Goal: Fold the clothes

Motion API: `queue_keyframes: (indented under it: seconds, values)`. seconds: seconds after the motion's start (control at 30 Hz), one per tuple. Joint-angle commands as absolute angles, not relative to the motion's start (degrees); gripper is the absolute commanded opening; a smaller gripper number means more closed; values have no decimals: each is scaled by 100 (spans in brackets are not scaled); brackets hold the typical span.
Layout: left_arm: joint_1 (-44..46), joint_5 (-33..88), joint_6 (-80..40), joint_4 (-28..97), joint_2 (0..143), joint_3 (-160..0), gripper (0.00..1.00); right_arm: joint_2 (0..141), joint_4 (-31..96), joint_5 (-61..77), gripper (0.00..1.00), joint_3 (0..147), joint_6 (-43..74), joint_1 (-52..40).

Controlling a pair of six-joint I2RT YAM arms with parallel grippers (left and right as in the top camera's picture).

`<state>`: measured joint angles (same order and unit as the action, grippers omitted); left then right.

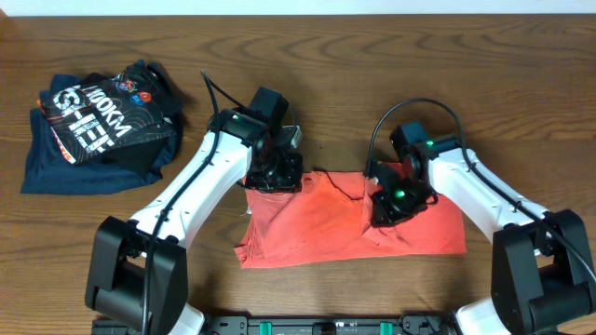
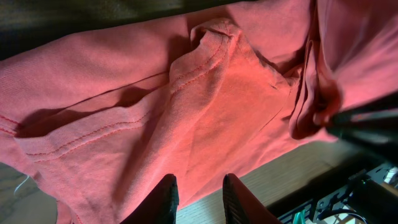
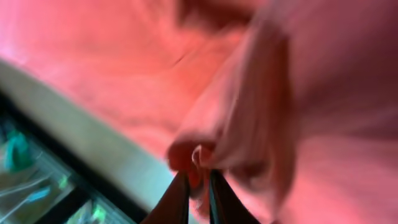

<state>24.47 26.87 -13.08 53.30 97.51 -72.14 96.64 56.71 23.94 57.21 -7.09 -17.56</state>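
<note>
The clothes (image 1: 317, 223), a coral-red shirt, lie rumpled on the wooden table between both arms. In the overhead view my left gripper (image 1: 273, 172) is at the shirt's far left corner. In the left wrist view it (image 2: 200, 180) hangs open over a stitched sleeve hem (image 2: 205, 59), and nothing lies between its fingers. My right gripper (image 1: 391, 205) sits on the shirt's middle right. In the right wrist view it (image 3: 199, 174) is shut on a bunched fold of the red fabric (image 3: 261, 93), which rises from the fingertips.
A pile of navy and black garments with white lettering (image 1: 102, 126) lies at the table's far left. The table's near edge (image 1: 317, 302) runs just below the shirt, with dark equipment beyond it. Cables loop above both wrists.
</note>
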Motion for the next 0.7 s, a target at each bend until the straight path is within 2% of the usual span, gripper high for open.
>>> queue_keyframes:
  seconds: [0.0,0.13,0.27,0.47,0.67]
  values:
    - [2434,2735,-1210,5330,9741,-7297,27,9636,5273,1457,12,6077,180,-1612]
    - [2434,2735,-1210,5330,9741,-7297,27,9625,4178,1140,20,6222,493,-1466]
    - [2434,2735,-1210,5332,9741,-7297,27,9673,3516,825,22,6213,989,-1415]
    - [2434,2635,-1212,5330,9741,-7297,27,9876,3483,838,28,6213,1116,-1463]
    - [2434,2567,-1212,5334,9741,-7297,27,10381,3750,888,25,6211,1166,-1643]
